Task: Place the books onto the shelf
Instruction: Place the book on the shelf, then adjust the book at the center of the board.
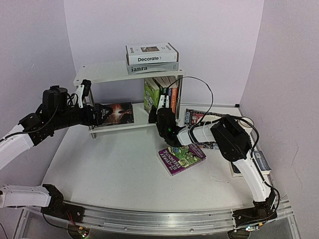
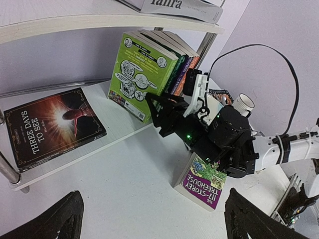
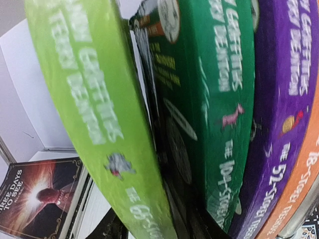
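Because upright books just ahead may topple, right tool seems to steady them; grip unclear; left tool wide apart.

I was working in a robotics lab cell, not a home: plain pale walls boxed in a white table, an aluminium rail ran under the left arm and right arm, and a black cable trailed loose.
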### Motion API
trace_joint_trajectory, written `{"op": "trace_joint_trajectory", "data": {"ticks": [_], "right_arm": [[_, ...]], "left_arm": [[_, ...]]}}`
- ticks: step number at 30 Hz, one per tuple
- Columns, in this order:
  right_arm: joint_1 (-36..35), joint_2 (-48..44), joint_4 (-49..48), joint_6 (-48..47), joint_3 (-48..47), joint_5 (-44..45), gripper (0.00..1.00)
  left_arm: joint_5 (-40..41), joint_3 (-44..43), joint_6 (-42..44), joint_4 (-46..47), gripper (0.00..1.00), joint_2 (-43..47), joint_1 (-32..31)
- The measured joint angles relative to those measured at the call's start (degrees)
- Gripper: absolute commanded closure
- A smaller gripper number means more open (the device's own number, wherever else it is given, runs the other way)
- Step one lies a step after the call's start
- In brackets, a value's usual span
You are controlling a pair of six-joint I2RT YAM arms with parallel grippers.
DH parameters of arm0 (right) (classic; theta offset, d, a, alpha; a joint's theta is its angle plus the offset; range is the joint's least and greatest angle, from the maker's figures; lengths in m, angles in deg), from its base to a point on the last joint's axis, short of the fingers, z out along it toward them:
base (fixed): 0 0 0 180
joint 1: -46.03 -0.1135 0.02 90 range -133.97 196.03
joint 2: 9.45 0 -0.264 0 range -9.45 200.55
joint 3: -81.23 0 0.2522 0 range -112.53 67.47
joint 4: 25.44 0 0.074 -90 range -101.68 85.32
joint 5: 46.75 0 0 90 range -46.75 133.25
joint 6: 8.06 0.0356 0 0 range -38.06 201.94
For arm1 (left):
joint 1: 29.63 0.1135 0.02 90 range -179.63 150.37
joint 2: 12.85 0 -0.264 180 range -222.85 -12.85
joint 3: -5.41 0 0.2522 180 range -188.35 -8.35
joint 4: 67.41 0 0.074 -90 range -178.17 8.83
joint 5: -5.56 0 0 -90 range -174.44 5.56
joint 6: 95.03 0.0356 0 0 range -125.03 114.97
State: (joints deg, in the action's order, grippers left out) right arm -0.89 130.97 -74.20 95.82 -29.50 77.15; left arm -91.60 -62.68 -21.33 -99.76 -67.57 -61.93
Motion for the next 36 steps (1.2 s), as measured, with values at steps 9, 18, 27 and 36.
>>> {"op": "trace_joint_trajectory", "data": {"ticks": [9,18,27,36], "right_arm": [[-0.2,-0.9,0.0,2.9,4.1,-1.6,0.38],[-1.1,-7.7,0.2,4.7,11.3,-0.9,0.33],[-3.3,-15.2,0.0,5.6,20.9,-0.8,0.23],[-5.7,-33.3,8.9,6.5,37.1,-6.2,0.04]], "left_arm": [[-0.3,0.0,0.0,0.0,0.00,-0.1,0.0],[-0.7,0.0,-0.2,0.0,0.00,-0.1,0.0],[-1.9,0.2,-1.1,0.2,0.00,-0.7,0.0],[-4.8,6.0,-6.2,3.3,0.00,-1.8,0.0]]}}
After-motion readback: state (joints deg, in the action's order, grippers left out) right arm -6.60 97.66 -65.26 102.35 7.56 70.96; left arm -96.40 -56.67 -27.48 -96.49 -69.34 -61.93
